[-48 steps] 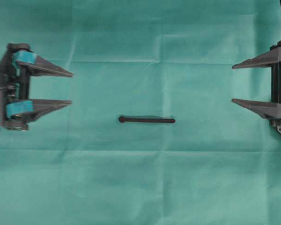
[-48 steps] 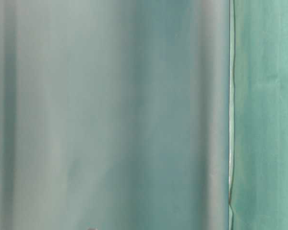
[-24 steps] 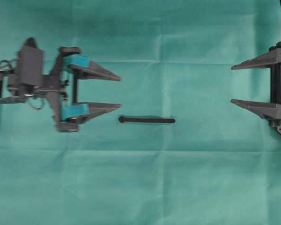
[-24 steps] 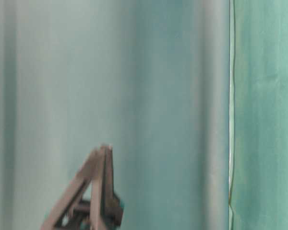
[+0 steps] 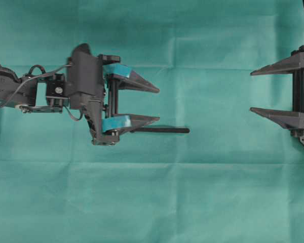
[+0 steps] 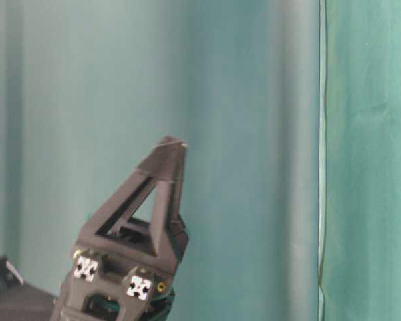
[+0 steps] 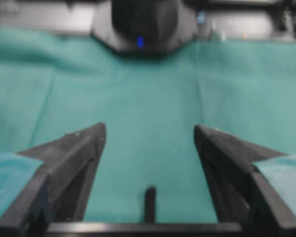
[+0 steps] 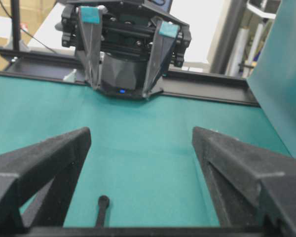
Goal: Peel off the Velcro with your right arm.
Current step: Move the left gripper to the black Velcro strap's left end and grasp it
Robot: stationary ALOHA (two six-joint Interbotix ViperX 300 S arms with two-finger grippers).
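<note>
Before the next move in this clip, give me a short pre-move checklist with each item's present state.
1. Velcro lying flat on the green cloth: ok.
2. Left gripper open: ok.
3. Right gripper open: ok.
4. Velcro free of any grip: ok in the overhead view.
5. Left gripper's lower finger clear of the Velcro's left end: ok, it is well above it.
6. Right gripper near the Velcro: not ok, it is at the right edge.

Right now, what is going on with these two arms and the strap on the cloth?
The Velcro lies flat on the green cloth, untouched. The left gripper, jaws open, reaches out over the strap's left end and covers it in the overhead view. It does not touch it. The right gripper waits open at the right edge, well clear of the strap. No peeling has begun.
</note>
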